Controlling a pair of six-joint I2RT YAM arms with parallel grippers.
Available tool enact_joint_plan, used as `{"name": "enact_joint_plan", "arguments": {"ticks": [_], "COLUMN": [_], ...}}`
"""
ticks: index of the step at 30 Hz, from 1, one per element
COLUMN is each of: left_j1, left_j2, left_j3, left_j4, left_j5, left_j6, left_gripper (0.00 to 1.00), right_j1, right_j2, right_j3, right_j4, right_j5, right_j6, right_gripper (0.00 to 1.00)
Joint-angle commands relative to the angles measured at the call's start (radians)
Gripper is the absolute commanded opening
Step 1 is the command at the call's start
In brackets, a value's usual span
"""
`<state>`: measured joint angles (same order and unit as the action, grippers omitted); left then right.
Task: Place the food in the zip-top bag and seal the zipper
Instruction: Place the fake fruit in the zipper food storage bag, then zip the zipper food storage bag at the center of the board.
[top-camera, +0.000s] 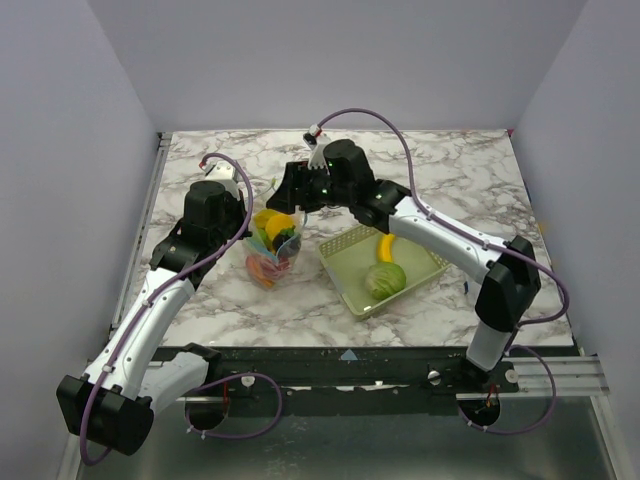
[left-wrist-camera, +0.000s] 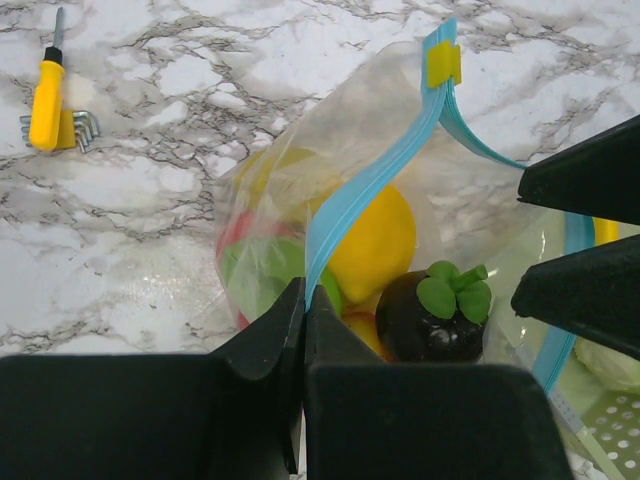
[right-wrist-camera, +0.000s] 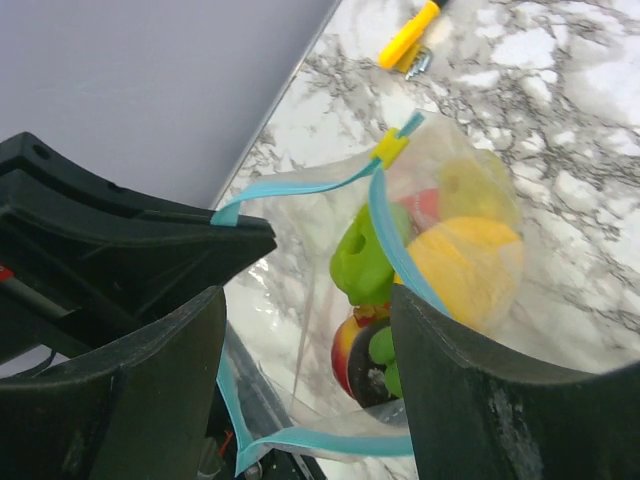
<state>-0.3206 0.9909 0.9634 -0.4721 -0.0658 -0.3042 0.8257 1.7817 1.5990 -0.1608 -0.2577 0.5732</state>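
Observation:
The clear zip-top bag (top-camera: 272, 252) stands open between the arms, with several toy foods inside. A yellow lemon (left-wrist-camera: 375, 240) and a dark mangosteen with green leaves (left-wrist-camera: 437, 315) lie near its mouth. My left gripper (left-wrist-camera: 304, 295) is shut on the light-blue zipper (left-wrist-camera: 370, 170) and holds that side of the mouth up. A yellow slider (left-wrist-camera: 443, 63) sits at the zipper's far end. My right gripper (right-wrist-camera: 308, 300) hangs open over the mouth with nothing between its fingers, the mangosteen (right-wrist-camera: 365, 368) below them inside the bag. In the top view it (top-camera: 287, 190) is just behind the bag.
A yellow-green mesh basket (top-camera: 352, 252) right of the bag holds a banana (top-camera: 386, 246) and a green cabbage (top-camera: 385, 280). A small yellow toy screwdriver (left-wrist-camera: 48, 100) lies on the marble beyond the bag. Grey walls close in the table on three sides.

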Motion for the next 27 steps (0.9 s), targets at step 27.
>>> {"name": "enact_joint_plan", "arguments": {"ticks": [27], "left_j1": [0.008], "left_j2": [0.008], "left_j3": [0.033], "left_j4": [-0.082], "left_j5": [-0.04], "left_j6": [-0.219], "left_gripper": [0.0], "right_j1": [0.482], "right_j2": [-0.09], "right_j3": [-0.199], "right_j4": [-0.032], "right_j5": [0.942], "right_j6": [-0.214], "right_gripper": [0.68]}}
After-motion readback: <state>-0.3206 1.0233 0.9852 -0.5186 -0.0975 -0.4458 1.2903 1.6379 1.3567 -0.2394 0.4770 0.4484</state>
